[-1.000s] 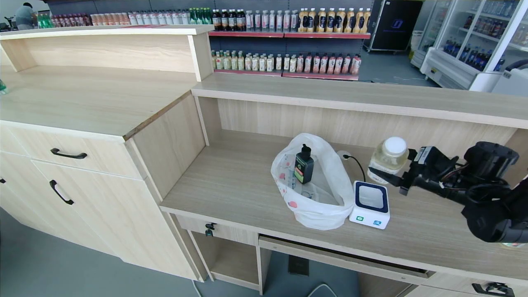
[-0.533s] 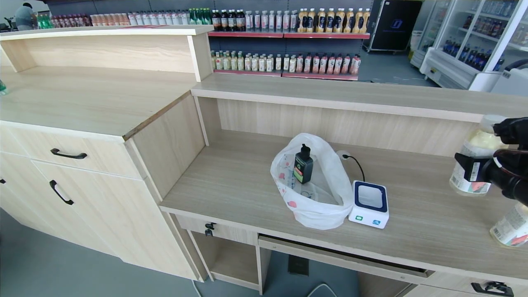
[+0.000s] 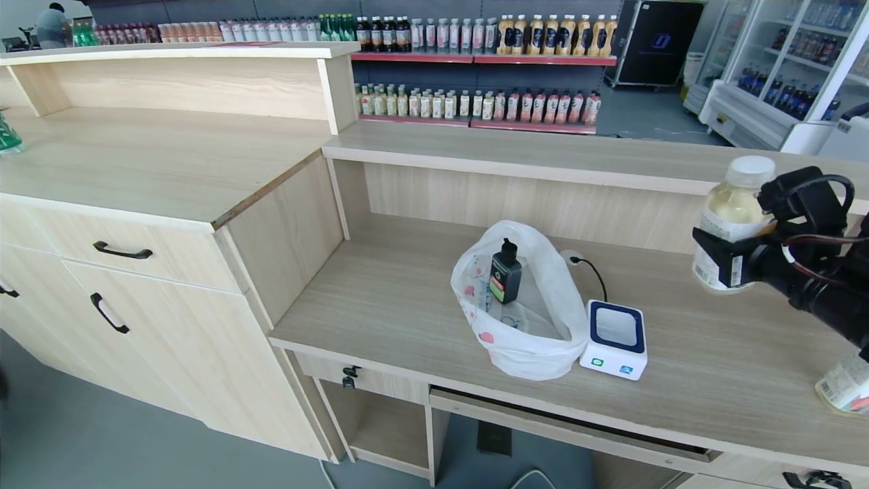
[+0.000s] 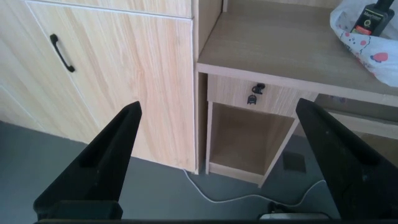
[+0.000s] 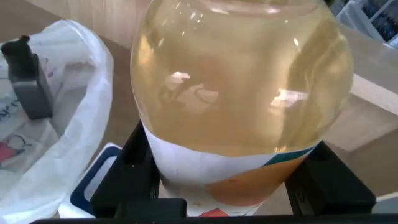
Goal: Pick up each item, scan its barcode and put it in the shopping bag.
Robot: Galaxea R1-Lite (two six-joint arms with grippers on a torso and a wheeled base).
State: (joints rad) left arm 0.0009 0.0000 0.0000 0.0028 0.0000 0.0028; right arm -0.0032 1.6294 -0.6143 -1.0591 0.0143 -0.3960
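Right tool (image 3: 723, 263) is clamped on the bottle (image 3: 732, 204) above the bench (image 3: 713, 370); left tool (image 4: 219, 109) fingers apart

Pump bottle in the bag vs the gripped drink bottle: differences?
The small dark plastic pump bottle stands inside the white plastic shopping bag; the clear white-capped bottle of pale yellow drink is gripped by the right end effector, outside it. The pump bottle is smaller and opaque, the drink bottle see-through. Both are upright.

The head camera looks down over the counter (image 3: 407, 299). The left wrist camera looks down at its front edge from farther off, while the right one sits close against the bottle (image 5: 242, 93). All three share the shopping bag (image 3: 523, 353).
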